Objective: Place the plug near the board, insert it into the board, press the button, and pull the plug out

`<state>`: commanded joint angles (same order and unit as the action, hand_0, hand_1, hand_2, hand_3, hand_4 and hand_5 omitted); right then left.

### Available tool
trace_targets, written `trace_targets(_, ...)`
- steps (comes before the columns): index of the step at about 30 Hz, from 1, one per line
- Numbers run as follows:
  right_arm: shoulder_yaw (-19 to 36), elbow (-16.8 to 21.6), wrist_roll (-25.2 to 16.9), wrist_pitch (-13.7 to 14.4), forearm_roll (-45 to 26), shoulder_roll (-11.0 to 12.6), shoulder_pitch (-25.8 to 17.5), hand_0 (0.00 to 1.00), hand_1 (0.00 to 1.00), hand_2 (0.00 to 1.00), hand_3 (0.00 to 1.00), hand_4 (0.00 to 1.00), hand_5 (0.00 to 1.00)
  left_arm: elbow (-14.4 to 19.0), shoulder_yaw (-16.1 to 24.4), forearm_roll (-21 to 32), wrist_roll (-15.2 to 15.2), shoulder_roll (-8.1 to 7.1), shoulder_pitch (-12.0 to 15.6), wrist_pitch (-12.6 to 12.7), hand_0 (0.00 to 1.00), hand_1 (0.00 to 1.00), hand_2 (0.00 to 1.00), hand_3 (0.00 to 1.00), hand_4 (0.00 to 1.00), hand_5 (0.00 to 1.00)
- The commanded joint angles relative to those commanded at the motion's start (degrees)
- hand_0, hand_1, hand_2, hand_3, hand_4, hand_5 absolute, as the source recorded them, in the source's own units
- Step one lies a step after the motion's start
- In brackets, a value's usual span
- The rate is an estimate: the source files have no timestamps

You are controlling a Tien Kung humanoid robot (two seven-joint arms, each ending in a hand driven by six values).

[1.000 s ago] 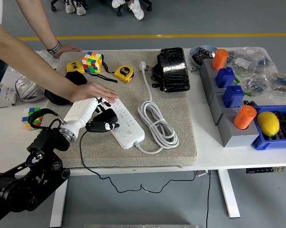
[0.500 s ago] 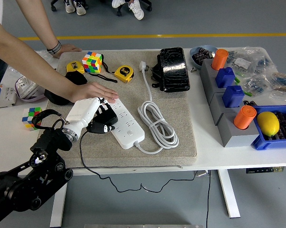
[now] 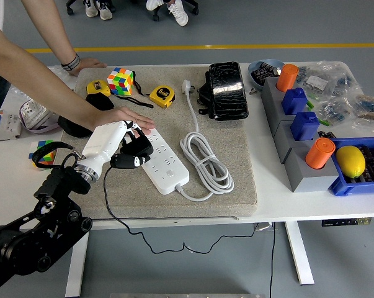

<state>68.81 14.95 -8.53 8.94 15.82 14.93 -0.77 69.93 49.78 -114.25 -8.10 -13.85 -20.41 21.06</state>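
- The left hand [image 3: 121,149] grasps the black plug [image 3: 129,161], its black fingers [image 3: 140,147] curled over it, at the left end of the white board [image 3: 162,158] on the counter [image 3: 311,198].
- Judged step: pulling out or seating the plug. Keep the pull square to the sockets; avoid twisting the board.
- A person's hand [image 3: 128,117] presses flat on the board's far end, steadying it.
- The right hand is out of view.

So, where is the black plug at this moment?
In the head view the black plug is left of centre, held in the robot's left hand at the near-left end of the white power strip, just below a person's hand.
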Motion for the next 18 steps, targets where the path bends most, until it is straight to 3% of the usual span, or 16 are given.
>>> trace_targets(4,0.0,0.0,0.0,0.0,0.0,0.0,-0.1,0.548,0.565,0.519,0.502,0.81,0.344,0.2,2.0,-0.4,0.6,-1.09,1.0,0.3,0.22,0.293,0.3,0.458,0.695,0.136)
trace_targets(9,0.2,0.0,0.0,0.0,0.1,-0.1,0.0,0.548,0.564,0.519,0.502,0.809,0.343,-2.0,3.8,-0.7,1.0,-2.0,1.7,-0.2,0.221,0.286,0.299,0.46,0.688,0.149)
trace_targets(16,0.3,0.0,0.0,0.0,0.2,-0.1,0.1,0.548,0.565,0.519,0.503,0.81,0.343,-5.6,3.8,1.0,2.4,-1.87,2.0,-0.6,0.234,0.302,0.316,0.483,0.696,0.157)
trace_targets(17,0.3,0.0,0.0,0.0,0.2,-0.1,0.1,0.548,0.565,0.519,0.503,0.81,0.344,-5.8,3.7,1.0,2.4,-1.8,2.0,-0.6,0.294,0.405,0.435,0.527,0.759,0.207)
trace_targets(18,0.4,0.1,0.0,0.0,0.3,-0.1,0.1,0.548,0.565,0.519,0.503,0.81,0.344,-6.1,3.7,1.4,2.5,-1.73,2.0,-0.6,0.294,0.405,0.435,0.527,0.759,0.207)
